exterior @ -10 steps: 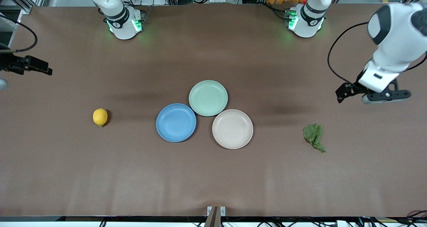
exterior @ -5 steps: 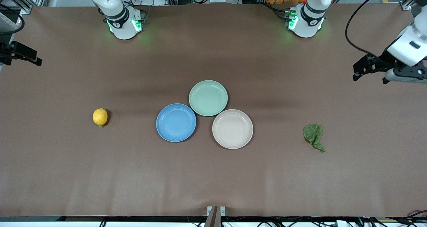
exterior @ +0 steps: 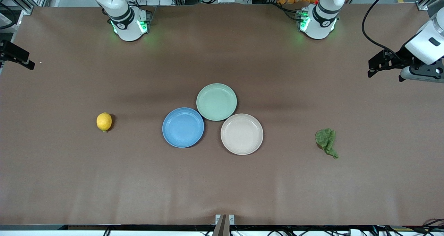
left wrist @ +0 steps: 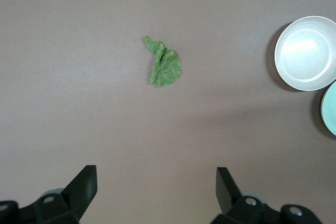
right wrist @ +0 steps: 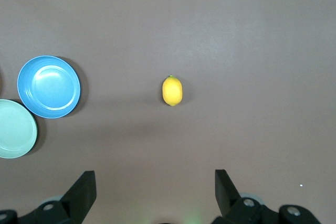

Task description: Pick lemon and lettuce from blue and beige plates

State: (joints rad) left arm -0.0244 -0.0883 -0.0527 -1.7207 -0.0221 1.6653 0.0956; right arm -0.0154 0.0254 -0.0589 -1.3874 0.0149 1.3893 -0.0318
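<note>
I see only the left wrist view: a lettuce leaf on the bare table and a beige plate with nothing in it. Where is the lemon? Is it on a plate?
Observer: No. The lemon lies on the table itself, toward the right arm's end, apart from the blue plate.
Operator: Is there something in the blue plate?
Observer: Nothing. It is empty and sits close beside the mint-green plate, nearer to the front camera than it.
Operator: And the right end effector, what is its state?
Observer: The right end effector is open and holds nothing. It hangs in the air over the right arm's end of the table.
</note>
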